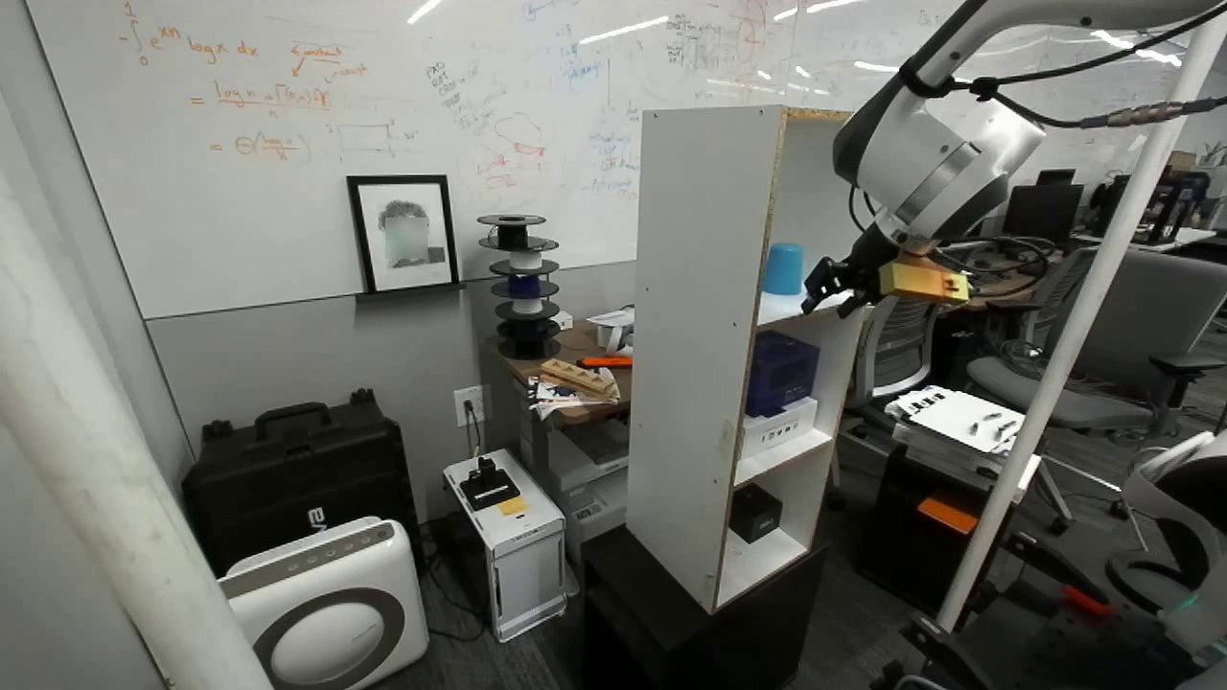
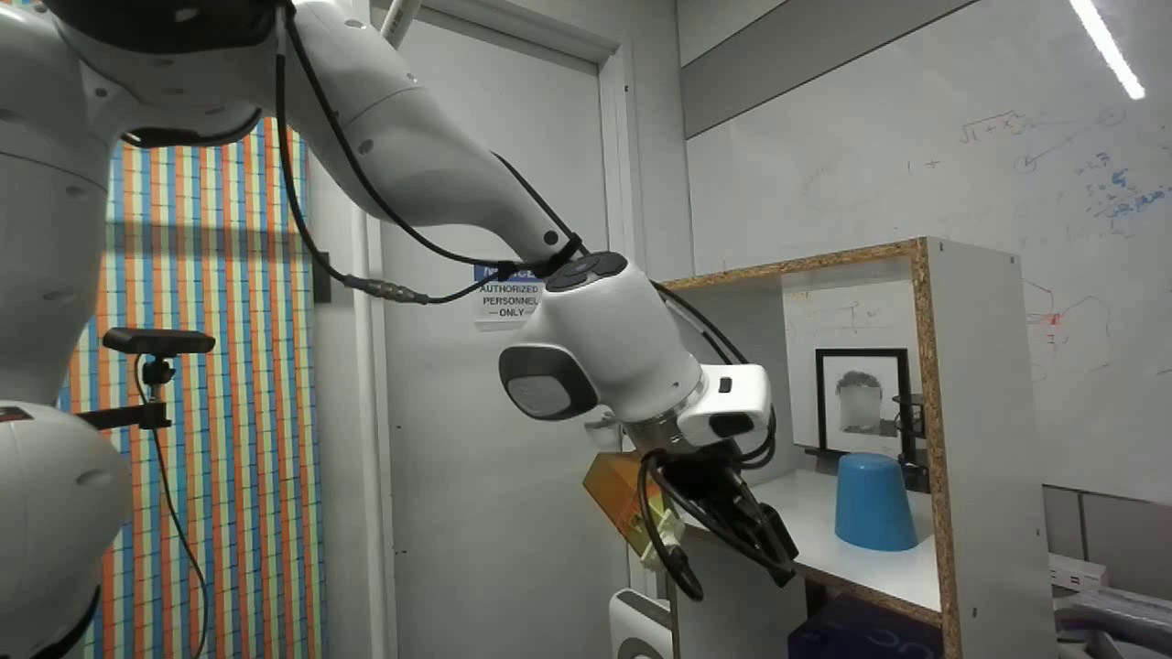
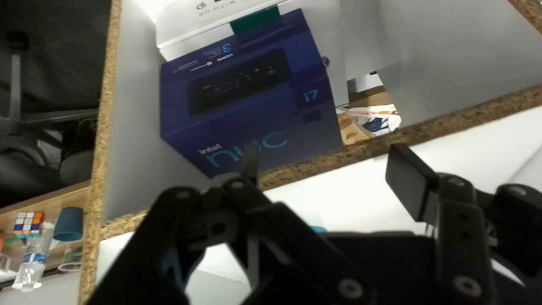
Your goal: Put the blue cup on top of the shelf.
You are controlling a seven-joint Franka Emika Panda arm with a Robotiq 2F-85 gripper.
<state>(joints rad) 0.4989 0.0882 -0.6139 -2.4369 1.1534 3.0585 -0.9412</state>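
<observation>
Black fingers of the tool, nearest in the wrist view, stand spread and hold nothing. Beyond them, near but not touching, the blue cup stands at the tool's 2 o'clock in an exterior view, mouth apparently downward, on the floor of the uppermost compartment of the shelf. The step in hand is judged to be the approach before grasping. The next move should call for the tool to rise a little, reach inward, straddle the cup without toppling it and close; only then can the cup be drawn out past the front edge and raised to 12 o'clock, over the upper board. Hidden or uncertain: a sliver of blue at 5 o'clock of the wrist view's centre may be the cup, the rest masked by the tool; the upper face of that board appears in no view; the purple box, at the cup's 6 o'clock, is cut off below in an exterior view; farthest, at 8 o'clock in the wrist view, a bench bearing a darker cup is cropped at the edge
</observation>
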